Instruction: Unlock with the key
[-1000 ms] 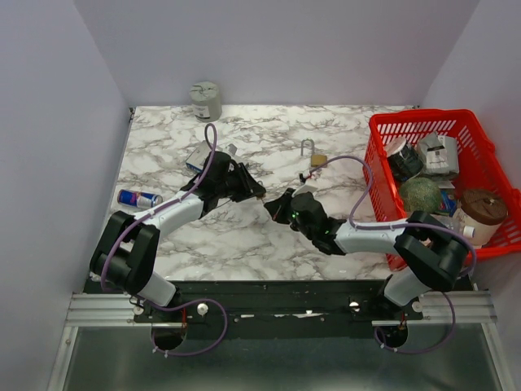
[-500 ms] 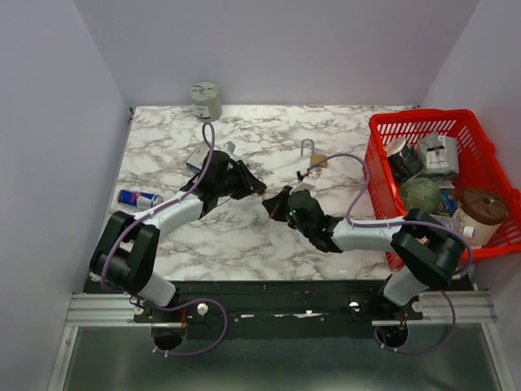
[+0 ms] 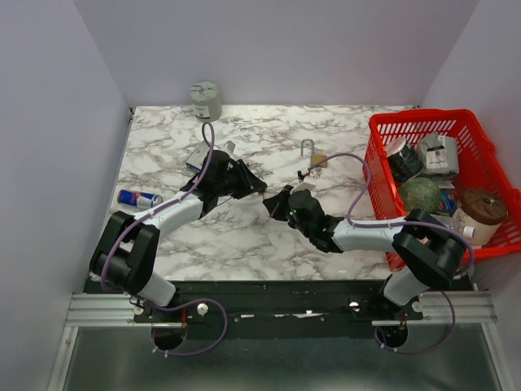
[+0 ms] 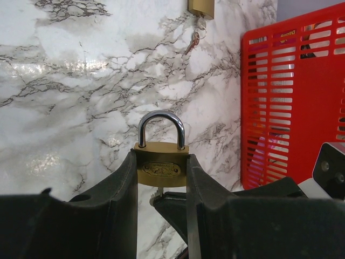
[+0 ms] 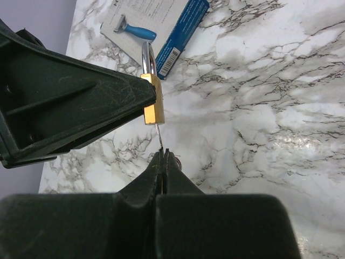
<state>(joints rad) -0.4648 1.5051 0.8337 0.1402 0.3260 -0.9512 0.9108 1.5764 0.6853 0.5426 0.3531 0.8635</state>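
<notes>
A brass padlock [image 4: 161, 168] with a steel shackle stands upright above the marble, and my left gripper [image 4: 160, 156] is shut on its body from both sides. In the right wrist view the same padlock [image 5: 152, 108] is seen edge-on against a left finger [image 5: 70, 108]. A thin key [image 5: 159, 136] runs from its underside down into my right gripper [image 5: 163, 154], which is shut on the key. From the left wrist the toothed key blade [image 4: 156, 195] shows just under the lock. Overhead, the two grippers meet at mid-table: left gripper [image 3: 257, 191], right gripper [image 3: 273, 206].
A second padlock [image 3: 316, 158] with keys lies farther back. A red basket [image 3: 383, 130] of items stands at the right. A razor package [image 3: 201, 155], a drink can [image 3: 138, 198] and a grey tin [image 3: 206, 99] are on the left and at the back.
My right gripper has edged slightly up and left toward the padlock. The left arm and the padlock have stayed put.
</notes>
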